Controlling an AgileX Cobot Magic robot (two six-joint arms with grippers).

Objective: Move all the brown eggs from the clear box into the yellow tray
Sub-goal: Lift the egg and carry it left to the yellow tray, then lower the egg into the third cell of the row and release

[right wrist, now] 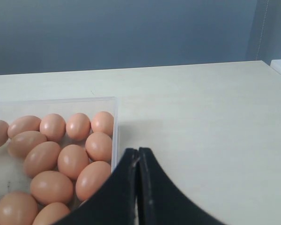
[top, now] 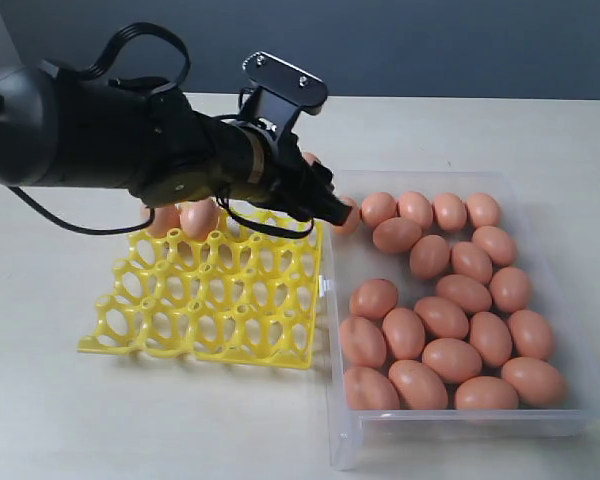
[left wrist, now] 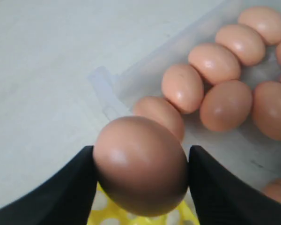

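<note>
My left gripper [top: 340, 212] hangs over the far right corner of the yellow tray [top: 210, 310], at the clear box's left wall, and is shut on a brown egg [left wrist: 140, 168]. That egg sits between both black fingers [left wrist: 70, 187], with yellow lattice [left wrist: 147, 219] under it. Two brown eggs [top: 180, 218] rest in the tray's far left cups. Many brown eggs [top: 440, 315] lie in the clear box [top: 332, 410]. My right gripper [right wrist: 139, 152] is shut and empty, just outside the box rim [right wrist: 115, 136]; it does not show in the exterior view.
The black left arm [top: 100, 130] with its cables spans the far left of the table, above the tray's back rows. Bare beige tabletop [right wrist: 215, 122] extends beyond the box on the right side. A grey wall [top: 430, 40] stands behind the table.
</note>
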